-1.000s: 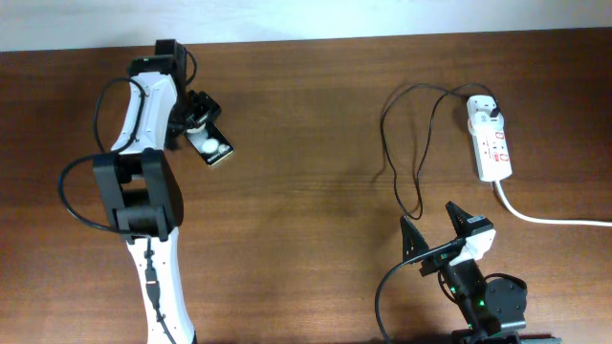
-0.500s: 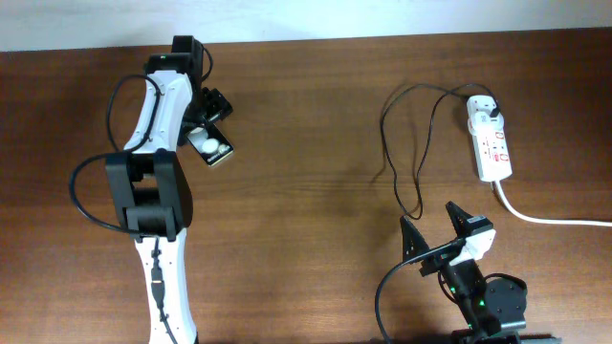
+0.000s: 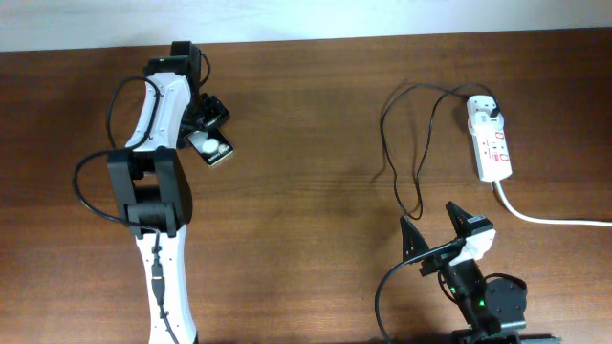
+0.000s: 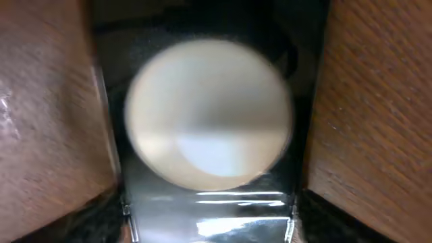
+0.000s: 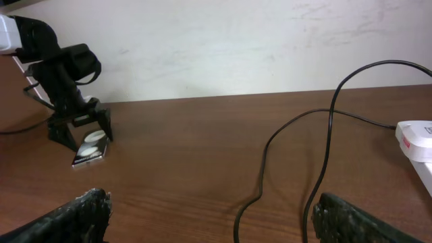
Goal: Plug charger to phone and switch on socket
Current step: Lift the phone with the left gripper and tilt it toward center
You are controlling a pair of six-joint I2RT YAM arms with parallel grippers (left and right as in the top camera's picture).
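Observation:
The phone [image 3: 214,149], black with white round spots, lies flat at the table's back left; it also shows in the right wrist view [image 5: 91,150]. My left gripper [image 3: 209,118] is down over its far end, a finger against each long edge. The left wrist view is filled by the phone [image 4: 209,202] and one white spot. The charger's black cable [image 3: 385,143] loops from its white plug, seated in the socket [image 3: 493,145], down to a bend, where it doubles back. My right gripper [image 3: 435,232] is open and empty just in front of that bend [image 5: 219,226].
The socket's thick white cord [image 3: 550,219] runs off to the right edge. The cable's loops [image 5: 327,155] lie between my right gripper and the socket [image 5: 417,138]. A pale wall stands behind the table's far edge.
My left wrist has swung a little to the right and settled over the phone's far end. The phone has barely shifted. The right arm has not moved.

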